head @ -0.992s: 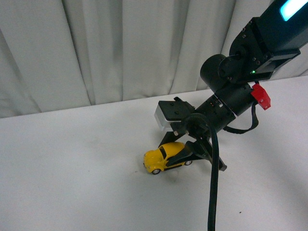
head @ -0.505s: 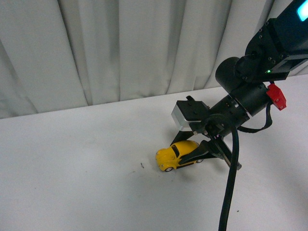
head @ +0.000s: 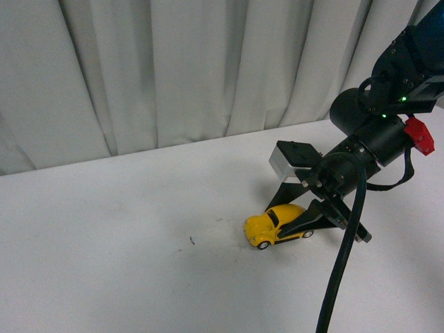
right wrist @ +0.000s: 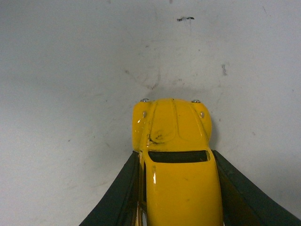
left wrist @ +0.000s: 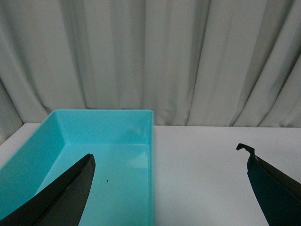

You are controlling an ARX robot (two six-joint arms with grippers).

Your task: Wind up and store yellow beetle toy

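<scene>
Currently my right gripper [head: 286, 222] pinches the yellow beetle toy [head: 262, 226] across its glossy flanks, which I judge light, rigid, slippery; left gripper [left wrist: 165, 153] hangs spread

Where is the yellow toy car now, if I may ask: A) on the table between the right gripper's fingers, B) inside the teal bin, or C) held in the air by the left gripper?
A: the yellow toy car stands on the table, with the right gripper clasping its sides.
</scene>
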